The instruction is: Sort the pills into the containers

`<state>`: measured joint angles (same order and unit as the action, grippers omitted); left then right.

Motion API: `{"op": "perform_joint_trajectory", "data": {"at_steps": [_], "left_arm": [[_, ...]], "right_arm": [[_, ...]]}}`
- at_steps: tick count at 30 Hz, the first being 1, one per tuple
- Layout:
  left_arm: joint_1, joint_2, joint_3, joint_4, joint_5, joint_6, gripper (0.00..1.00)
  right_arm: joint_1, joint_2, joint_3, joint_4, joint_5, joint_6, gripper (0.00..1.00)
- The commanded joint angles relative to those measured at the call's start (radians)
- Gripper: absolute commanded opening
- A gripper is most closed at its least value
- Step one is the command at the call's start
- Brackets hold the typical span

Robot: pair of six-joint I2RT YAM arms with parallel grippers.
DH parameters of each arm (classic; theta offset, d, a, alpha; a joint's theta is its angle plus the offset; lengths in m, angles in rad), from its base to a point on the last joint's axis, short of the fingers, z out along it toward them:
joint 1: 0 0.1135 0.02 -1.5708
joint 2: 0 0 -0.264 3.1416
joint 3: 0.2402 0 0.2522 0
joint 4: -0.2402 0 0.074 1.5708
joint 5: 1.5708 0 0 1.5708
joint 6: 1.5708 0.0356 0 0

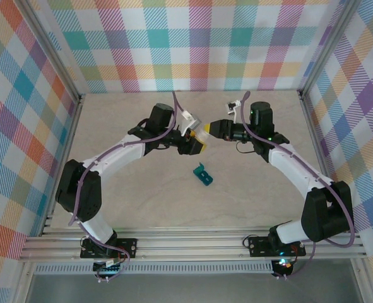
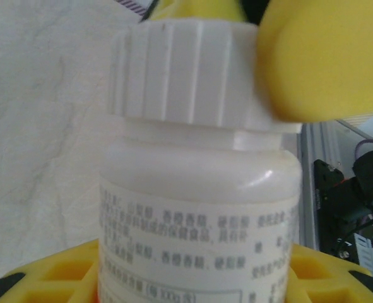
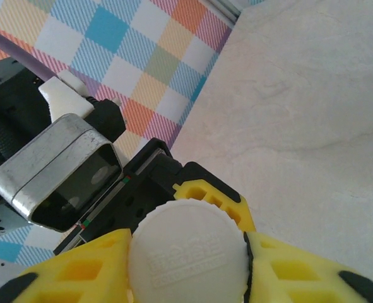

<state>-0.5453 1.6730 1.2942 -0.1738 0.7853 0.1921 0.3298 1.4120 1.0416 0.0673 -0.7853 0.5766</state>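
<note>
A white pill bottle (image 1: 202, 134) with printed text hangs above the table's middle, with my left gripper (image 1: 195, 145) shut round its body (image 2: 199, 208). Its ribbed white cap (image 3: 187, 252) sits between the yellow fingers of my right gripper (image 3: 187, 268), which touch it on both sides. One right finger (image 2: 325, 57) presses the cap's rim (image 2: 180, 82) in the left wrist view. The containers, a small teal pill box (image 1: 202, 175), lie on the table below and in front of both grippers, apart from them. The pills are out of view.
The beige table (image 1: 142, 202) is walled by plaid panels on three sides. A metal rail runs along the near edge (image 1: 192, 243). Both arms arch inward and meet over the middle.
</note>
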Motion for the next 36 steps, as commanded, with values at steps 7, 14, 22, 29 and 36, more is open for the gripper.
{"op": "perform_joint_trajectory", "data": {"at_steps": [7,14,22,29,36], "left_arm": [[0.019,-0.092,-0.017,0.068,-0.219,-0.014,0.00],[-0.002,-0.105,-0.030,0.044,-0.312,0.041,0.00],[-0.036,-0.078,-0.008,-0.016,-0.307,0.091,0.00],[-0.064,-0.045,0.020,-0.045,-0.294,0.107,0.00],[-0.082,-0.029,0.045,-0.059,-0.296,0.112,0.00]], "right_arm": [[0.000,-0.155,0.004,-0.145,0.121,0.043,0.76],[-0.003,-0.102,0.036,-0.211,0.225,0.279,0.77],[0.000,-0.047,0.082,-0.175,0.203,0.325,0.76],[0.002,-0.030,0.084,-0.150,0.194,0.331,0.75],[0.018,0.001,0.086,-0.126,0.170,0.338,0.71]]}}
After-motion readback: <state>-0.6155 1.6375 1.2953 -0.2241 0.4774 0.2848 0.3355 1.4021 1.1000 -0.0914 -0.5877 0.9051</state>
